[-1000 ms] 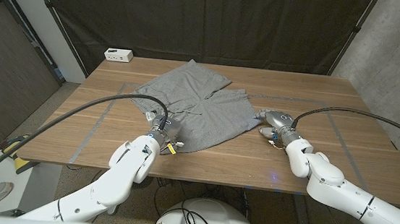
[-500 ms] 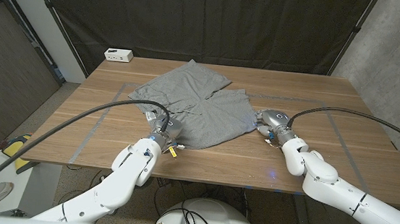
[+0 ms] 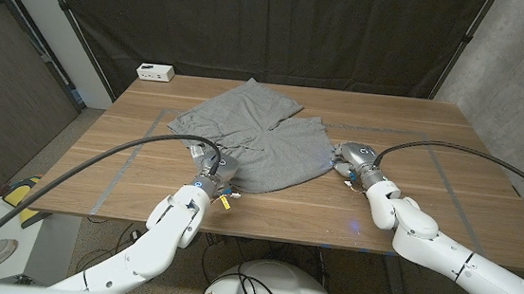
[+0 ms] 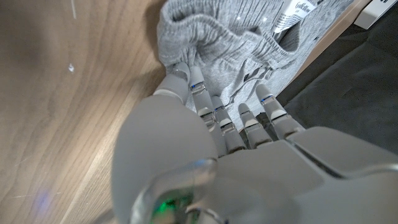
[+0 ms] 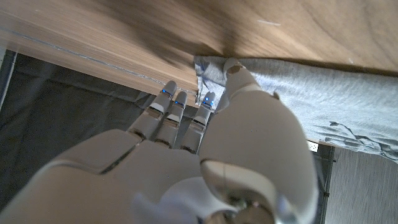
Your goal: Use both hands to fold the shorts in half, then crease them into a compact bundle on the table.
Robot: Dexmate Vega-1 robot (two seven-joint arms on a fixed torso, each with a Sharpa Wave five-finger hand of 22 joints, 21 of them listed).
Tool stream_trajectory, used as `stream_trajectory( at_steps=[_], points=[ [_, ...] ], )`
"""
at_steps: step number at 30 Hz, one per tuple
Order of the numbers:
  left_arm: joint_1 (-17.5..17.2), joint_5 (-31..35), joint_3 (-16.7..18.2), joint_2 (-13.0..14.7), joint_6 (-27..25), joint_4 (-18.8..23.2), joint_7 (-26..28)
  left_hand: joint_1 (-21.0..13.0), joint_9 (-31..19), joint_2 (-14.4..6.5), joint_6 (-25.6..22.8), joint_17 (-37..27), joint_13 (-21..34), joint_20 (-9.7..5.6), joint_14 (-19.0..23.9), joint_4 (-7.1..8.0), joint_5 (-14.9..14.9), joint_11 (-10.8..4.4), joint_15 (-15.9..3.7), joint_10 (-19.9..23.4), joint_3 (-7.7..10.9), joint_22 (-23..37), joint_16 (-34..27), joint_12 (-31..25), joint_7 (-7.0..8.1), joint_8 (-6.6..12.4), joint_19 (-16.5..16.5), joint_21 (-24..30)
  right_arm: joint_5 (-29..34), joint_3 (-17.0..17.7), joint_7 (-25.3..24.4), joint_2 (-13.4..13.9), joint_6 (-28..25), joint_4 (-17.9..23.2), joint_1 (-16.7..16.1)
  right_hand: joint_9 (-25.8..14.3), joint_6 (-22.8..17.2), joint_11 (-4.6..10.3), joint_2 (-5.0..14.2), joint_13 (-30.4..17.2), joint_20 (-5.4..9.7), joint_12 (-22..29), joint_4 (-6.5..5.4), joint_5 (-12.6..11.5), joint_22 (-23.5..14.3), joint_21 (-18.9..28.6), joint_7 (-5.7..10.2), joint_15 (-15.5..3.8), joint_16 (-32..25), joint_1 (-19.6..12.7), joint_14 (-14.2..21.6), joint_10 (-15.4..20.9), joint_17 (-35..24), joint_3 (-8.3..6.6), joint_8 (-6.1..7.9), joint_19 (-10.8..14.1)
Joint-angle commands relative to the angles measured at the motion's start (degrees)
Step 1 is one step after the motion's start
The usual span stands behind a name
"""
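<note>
Grey shorts (image 3: 255,135) lie spread and rumpled on the middle of the wooden table (image 3: 434,134). My left hand (image 3: 214,173) is at their near left corner. In the left wrist view its thumb (image 4: 179,73) and fingers pinch the bunched elastic waistband (image 4: 224,43). My right hand (image 3: 352,161) is at the shorts' right edge. In the right wrist view its thumb (image 5: 241,78) and fingertips (image 5: 186,102) close on a corner of the grey cloth (image 5: 323,93). The cloth under each palm is hidden.
A small white box (image 3: 155,72) stands at the table's far left corner. Thin tape lines (image 3: 125,168) mark a rectangle on the wood. A dark curtain hangs behind the table. The near table edge (image 3: 274,232) runs just below both hands.
My right hand has slid slightly left toward the shorts' edge. The left hand has crept a little back, and the shorts' left side has shifted slightly outward.
</note>
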State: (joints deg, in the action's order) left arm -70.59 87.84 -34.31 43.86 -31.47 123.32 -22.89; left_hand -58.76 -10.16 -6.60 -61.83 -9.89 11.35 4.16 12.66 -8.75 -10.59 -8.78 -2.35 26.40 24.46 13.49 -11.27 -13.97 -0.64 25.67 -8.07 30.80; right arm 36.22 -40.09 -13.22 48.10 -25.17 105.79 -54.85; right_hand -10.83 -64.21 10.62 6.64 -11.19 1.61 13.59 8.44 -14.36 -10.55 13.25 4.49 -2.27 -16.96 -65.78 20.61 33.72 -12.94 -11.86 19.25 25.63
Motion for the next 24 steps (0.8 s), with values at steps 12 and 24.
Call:
stream_trajectory(
  at_steps=[12, 24],
  points=[
    [-0.6, -9.1, 3.4, 2.8, 0.5, 1.7, 10.5, 0.6, -11.2, -0.6, -0.3, -0.7, 0.6, -1.03, 1.6, 0.56, -3.9, -0.59, -3.4, 1.6, 1.41, 1.1, -0.2, 0.5, 0.51, 8.09, -2.1, 3.2, -3.7, 4.3, -2.5, 1.2, -3.3, 4.2, -2.9, -0.2, -1.5, -1.31, -0.7, -0.1, -1.32, -0.6, 1.16, -1.0, -0.1, 0.7, -4.16, -9.38, 1.0, -2.9, 1.3, 1.0, 0.8, -1.15, -0.34, 1.6],
    [-0.6, -20.8, 8.1, 5.8, 2.9, 6.5, 13.3, 0.7, -14.0, 0.4, 0.7, -0.7, 0.7, -1.35, 1.6, 0.39, -4.5, -0.53, -3.43, 1.7, 1.75, 1.4, 0.0, 0.9, 0.42, 10.33, -2.6, 4.5, -7.2, 7.4, 3.2, 4.9, -8.7, 11.6, -4.7, 0.0, -4.0, -2.3, -1.99, -0.1, -2.1, -1.8, 1.4, 0.5, 0.0, 0.1, -6.13, -8.17, 2.6, -3.9, -0.2, -0.3, 0.9, -2.76, -0.07, 1.0]
  ],
)
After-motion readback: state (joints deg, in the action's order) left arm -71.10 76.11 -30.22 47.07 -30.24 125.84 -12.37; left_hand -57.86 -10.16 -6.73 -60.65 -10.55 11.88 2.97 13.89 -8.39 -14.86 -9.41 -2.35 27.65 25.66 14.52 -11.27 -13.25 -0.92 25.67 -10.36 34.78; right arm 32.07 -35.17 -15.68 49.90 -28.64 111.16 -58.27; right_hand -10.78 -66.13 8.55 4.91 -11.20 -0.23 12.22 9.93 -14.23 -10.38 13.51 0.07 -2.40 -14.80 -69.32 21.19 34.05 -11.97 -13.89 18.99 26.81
